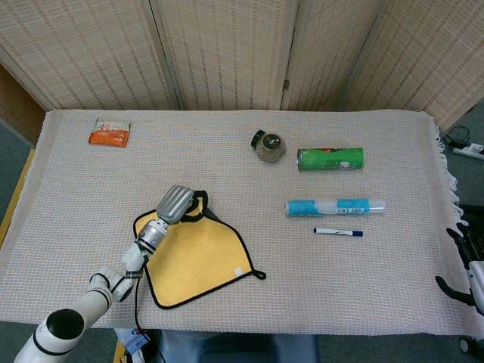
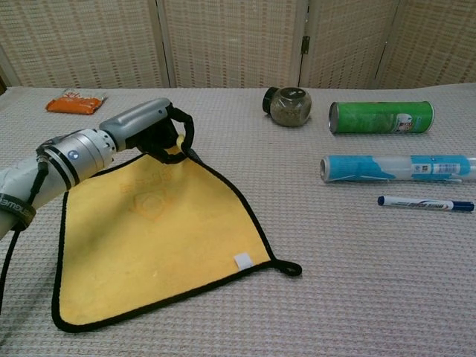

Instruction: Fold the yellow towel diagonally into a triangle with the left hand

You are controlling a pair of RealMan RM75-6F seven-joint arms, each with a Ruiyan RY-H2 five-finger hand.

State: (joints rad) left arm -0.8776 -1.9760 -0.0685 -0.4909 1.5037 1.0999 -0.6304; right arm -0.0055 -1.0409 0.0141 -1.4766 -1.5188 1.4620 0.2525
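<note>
- Your left hand [image 2: 149, 130] grips the far corner of the yellow towel [image 2: 156, 238], its fingers curled around the black-edged corner, which it lifts a little off the counter [image 2: 357, 297].
- The yellow towel lies near the front left of the counter, spread mostly flat as a diamond; in the head view [image 1: 198, 253] its raised corner points away from you.
- A small white tag [image 2: 243, 260] sits near the towel's right corner, where a black loop [image 2: 288, 268] rests flat on the counter.
- Your right hand [image 1: 463, 265] shows only at the far right edge of the head view, off the side of the counter; its fingers are spread.
- An orange packet [image 1: 110, 133] lies at the far left of the counter, well apart from the towel.
- A small round jar [image 2: 286, 106] lies on its side toward the back, with a green can [image 2: 381, 117] on its side just to its right.
- Nearer you, a blue and white tube [image 2: 398, 168] lies on its side, and a marker pen [image 2: 424, 204] lies just in front of it.
</note>
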